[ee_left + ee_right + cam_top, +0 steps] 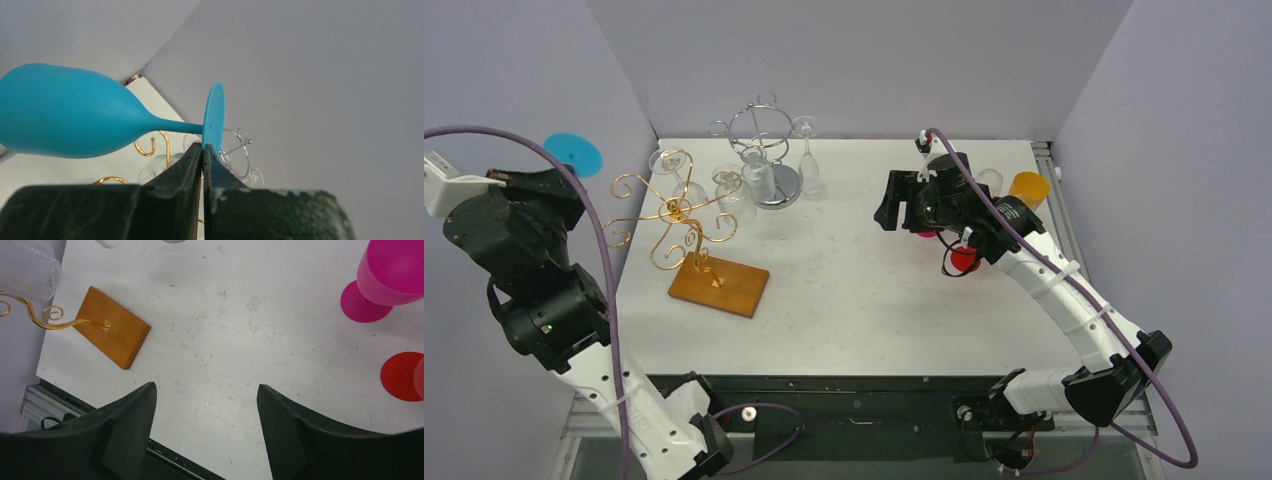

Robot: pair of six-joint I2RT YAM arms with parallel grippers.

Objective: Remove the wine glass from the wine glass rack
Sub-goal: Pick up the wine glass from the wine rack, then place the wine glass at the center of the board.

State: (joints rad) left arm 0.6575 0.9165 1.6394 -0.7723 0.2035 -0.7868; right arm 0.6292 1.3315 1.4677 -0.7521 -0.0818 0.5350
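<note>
Left wrist view shows your left gripper (202, 151) pinching the foot rim of the turquoise plastic wine glass (65, 117), held upside down and apart from the gold scrolled wire rack (679, 215), probably for clearance. Your right gripper (205, 387) hangs spread and empty over the white table (240, 315).

Matched pair of arms. Left arm (544, 320) and right arm (1064, 288): bulky black joint housings, slim white link segments, black bases. Left purple cable (608, 280) and right purple cable (1176, 410), one looped along each arm. Left gripper (202, 149): matte black wedge fingers, white scuffs on one. Right gripper (205, 390): matte black fingers, broad and tapered.
</note>
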